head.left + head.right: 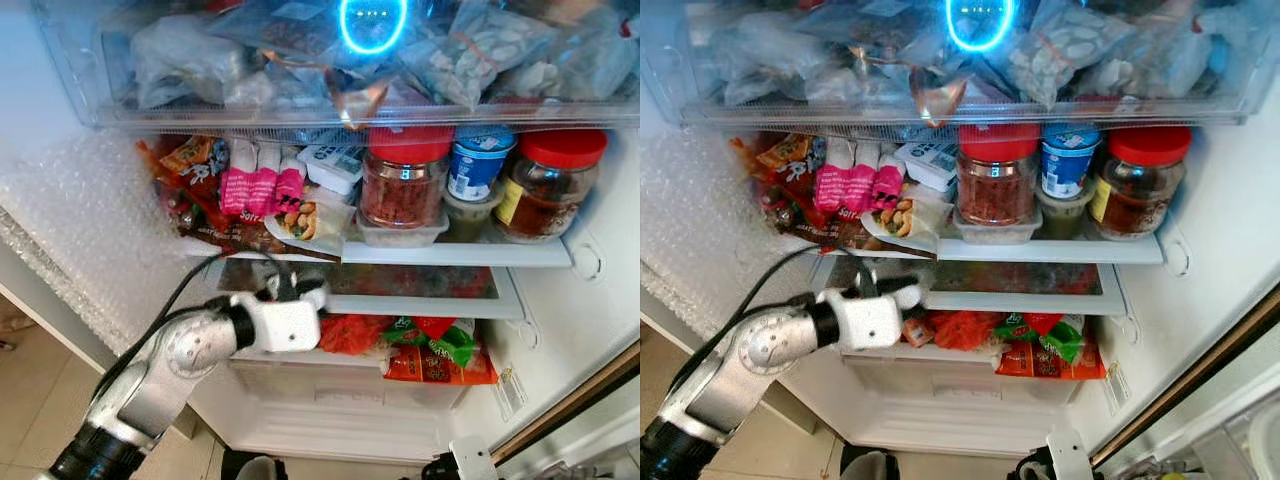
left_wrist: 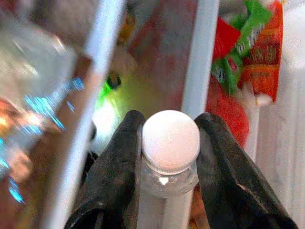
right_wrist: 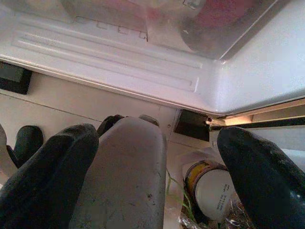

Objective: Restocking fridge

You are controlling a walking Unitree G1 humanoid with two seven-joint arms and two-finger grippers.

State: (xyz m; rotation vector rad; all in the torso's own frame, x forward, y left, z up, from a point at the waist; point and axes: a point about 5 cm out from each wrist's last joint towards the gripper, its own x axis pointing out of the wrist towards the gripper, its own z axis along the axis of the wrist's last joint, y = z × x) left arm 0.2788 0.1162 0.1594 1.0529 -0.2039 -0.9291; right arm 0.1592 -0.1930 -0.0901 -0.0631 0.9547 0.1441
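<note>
While my left gripper clasps a white-capped bottle at centre frame, shelving it remains undone.

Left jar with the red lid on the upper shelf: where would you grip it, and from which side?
Probably the red lid or the glass just under it, from the open front. A clear tub hides its base, a blue-lidded cup crowds its right and white packs its left. The left gripper is busy with a bottle.
</note>
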